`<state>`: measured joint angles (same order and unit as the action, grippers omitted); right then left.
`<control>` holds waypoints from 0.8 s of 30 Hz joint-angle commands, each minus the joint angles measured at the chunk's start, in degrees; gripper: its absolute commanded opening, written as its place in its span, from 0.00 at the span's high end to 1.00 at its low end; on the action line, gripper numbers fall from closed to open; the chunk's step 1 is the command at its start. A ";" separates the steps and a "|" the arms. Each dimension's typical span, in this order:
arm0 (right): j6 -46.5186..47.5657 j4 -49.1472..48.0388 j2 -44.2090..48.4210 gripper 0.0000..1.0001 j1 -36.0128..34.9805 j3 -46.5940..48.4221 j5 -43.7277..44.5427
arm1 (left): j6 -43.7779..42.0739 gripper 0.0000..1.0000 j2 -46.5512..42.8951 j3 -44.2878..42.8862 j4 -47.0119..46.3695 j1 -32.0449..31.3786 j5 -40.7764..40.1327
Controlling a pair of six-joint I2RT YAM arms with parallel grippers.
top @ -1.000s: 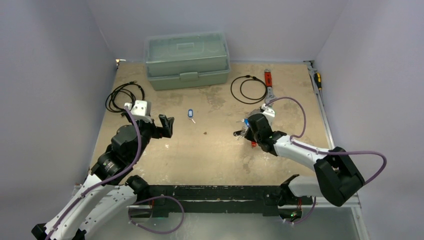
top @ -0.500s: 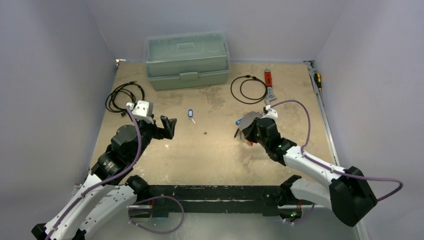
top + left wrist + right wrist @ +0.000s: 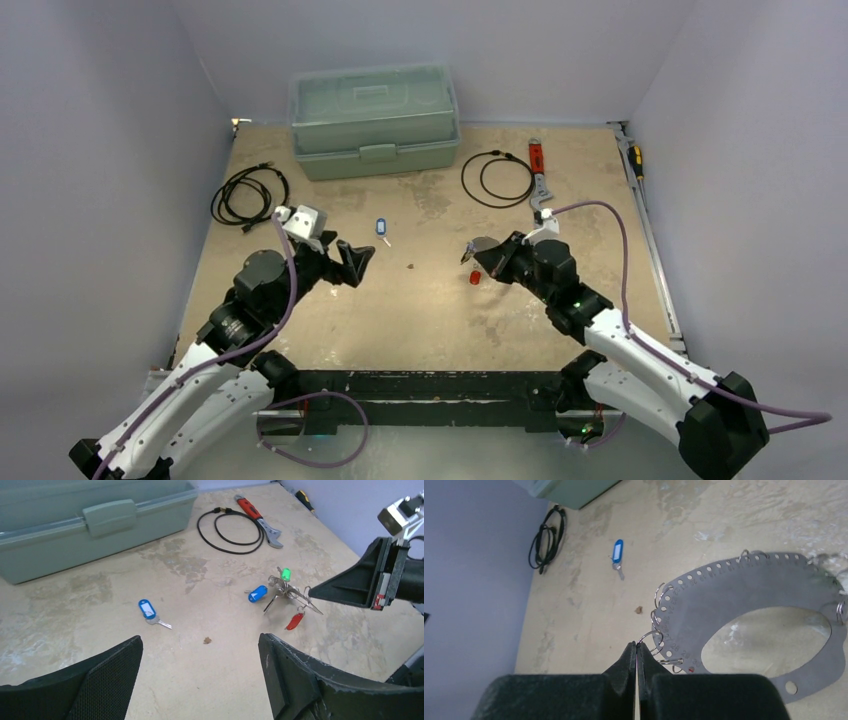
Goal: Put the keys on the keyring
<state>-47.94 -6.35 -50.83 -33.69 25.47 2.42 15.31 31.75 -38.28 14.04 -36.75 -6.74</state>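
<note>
My right gripper (image 3: 636,645) is shut, pinching a small wire ring on the rim of the keyring (image 3: 734,595), a flat grey metal loop with numbered holes, and holds it off the table. In the left wrist view the keyring (image 3: 292,594) carries keys with green (image 3: 285,573), blue (image 3: 258,593) and red (image 3: 294,621) heads. A loose blue-headed key (image 3: 381,229) lies flat on the table. My left gripper (image 3: 355,262) is open with nothing between its fingers, just near of that key (image 3: 147,611).
A green toolbox (image 3: 375,120) stands at the back. One black cable coil (image 3: 497,178) lies beside a red-handled wrench (image 3: 538,170), another (image 3: 248,195) at the far left. A screwdriver (image 3: 635,160) lies by the right wall. A brown speck (image 3: 411,266) marks the middle.
My right gripper has swung left and raised the keyring, so the red key now dangles. My left gripper has moved right and slightly nearer, towards the middle.
</note>
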 commanded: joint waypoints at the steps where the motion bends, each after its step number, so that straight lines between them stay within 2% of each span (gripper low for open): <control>1: -0.66 -4.89 3.10 1.00 -0.11 0.29 -6.37 | -0.50 0.16 -0.11 2.84 -7.55 0.20 7.66; 4: -0.40 -6.61 4.12 1.00 -0.19 0.33 -10.12 | -0.66 0.19 -0.06 4.72 -10.27 0.10 11.94; 9: 0.28 -8.04 4.33 1.00 -0.27 1.63 -17.08 | -1.42 0.23 0.07 5.14 -11.85 -0.49 13.90; 17: 4.71 -3.65 5.57 1.00 -0.33 6.08 -24.07 | -4.46 0.25 -1.00 7.22 -16.27 -1.19 20.93; 24: 7.47 0.76 4.59 1.00 -0.45 11.62 -30.96 | -7.20 0.34 0.58 6.59 -17.81 -1.16 27.29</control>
<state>-43.55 -6.61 -46.59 -33.76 31.55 -22.74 10.87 31.53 -31.31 0.34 -37.69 14.87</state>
